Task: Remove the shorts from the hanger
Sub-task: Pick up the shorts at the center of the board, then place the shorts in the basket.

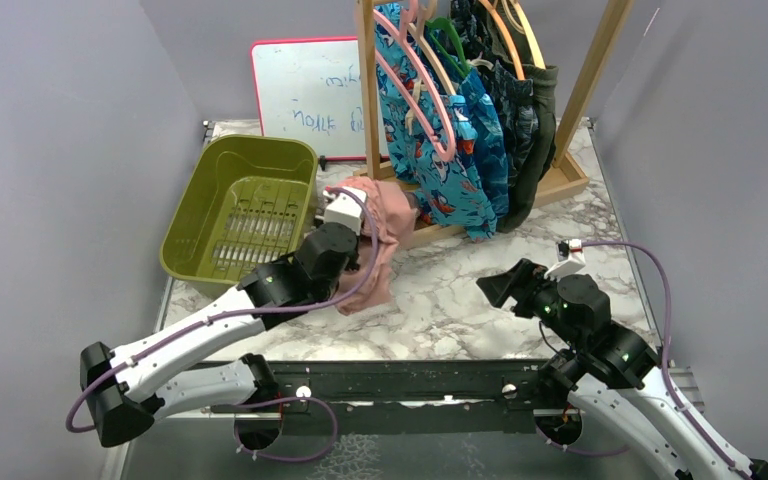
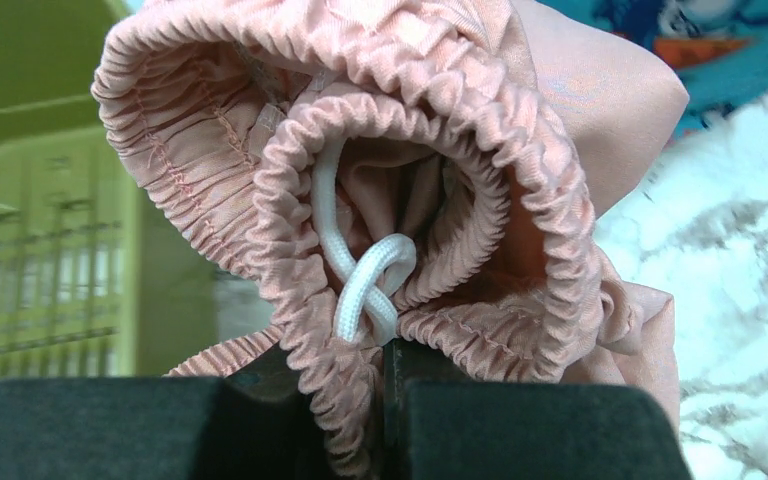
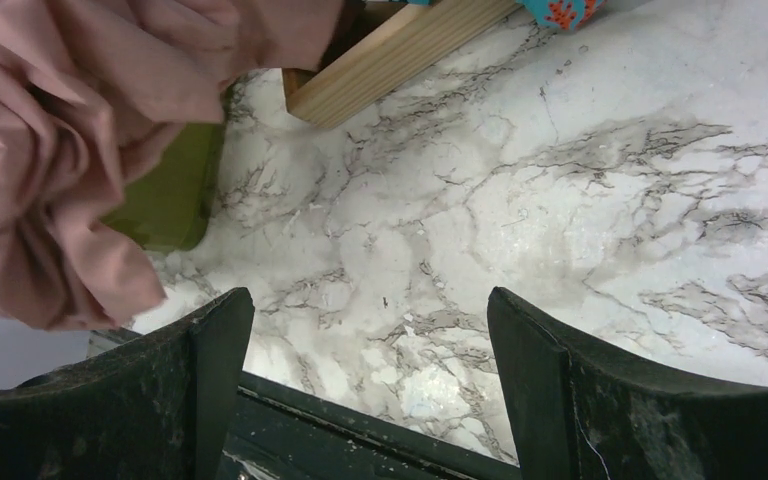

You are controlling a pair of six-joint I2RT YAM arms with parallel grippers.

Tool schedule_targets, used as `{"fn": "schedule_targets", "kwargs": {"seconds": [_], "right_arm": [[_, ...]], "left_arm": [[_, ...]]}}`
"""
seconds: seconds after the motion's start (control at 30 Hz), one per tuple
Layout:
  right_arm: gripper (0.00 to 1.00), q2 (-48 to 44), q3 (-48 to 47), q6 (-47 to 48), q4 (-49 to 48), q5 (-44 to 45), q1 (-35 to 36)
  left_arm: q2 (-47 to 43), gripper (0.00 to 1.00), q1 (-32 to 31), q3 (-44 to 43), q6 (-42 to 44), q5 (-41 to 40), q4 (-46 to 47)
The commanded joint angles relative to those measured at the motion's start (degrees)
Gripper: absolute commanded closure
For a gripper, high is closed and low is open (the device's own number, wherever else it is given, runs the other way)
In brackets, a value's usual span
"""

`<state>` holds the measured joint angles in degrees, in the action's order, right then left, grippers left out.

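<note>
While the left gripper [image 2: 385, 400] is clamping the freed pink shorts [image 1: 385, 225] by the waistband mid-table, four other pairs [image 1: 465, 170] are hanging on the rack [image 1: 367, 100] at twelve o'clock, and the right gripper [image 3: 370, 390] is hovering, fingers apart.

The basket [image 1: 260, 147] left of the rack [image 1: 592, 80] — whiteboard [image 1: 305, 95] behind, loose shorts [image 1: 385, 215] between them, other shorts [image 1: 455, 175] hanging on the rack
</note>
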<state>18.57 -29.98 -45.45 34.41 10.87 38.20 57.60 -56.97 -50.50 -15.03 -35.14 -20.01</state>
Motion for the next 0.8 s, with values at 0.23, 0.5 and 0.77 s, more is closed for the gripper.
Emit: {"fn": "schedule_targets", "kwargs": {"seconds": [0.23, 0.5, 0.77], "right_arm": [[0.11, -0.7, -0.1, 0.0, -0.1, 2.2, 0.1], [0.11, -1.4, 0.0, 0.0, 0.0, 1.8, 0.1], [0.11, -1.1, 0.4, 0.3, -0.5, 1.4, 0.1]], "left_arm": [[0.2, 1.0, 15.4, -15.2, 15.5, -6.5, -6.3], [0.8, 1.0, 28.9, -22.2, 17.6, -1.8, -5.9], [3.2, 1.0, 36.2, -29.2, 21.9, -4.5, -5.1]]}}
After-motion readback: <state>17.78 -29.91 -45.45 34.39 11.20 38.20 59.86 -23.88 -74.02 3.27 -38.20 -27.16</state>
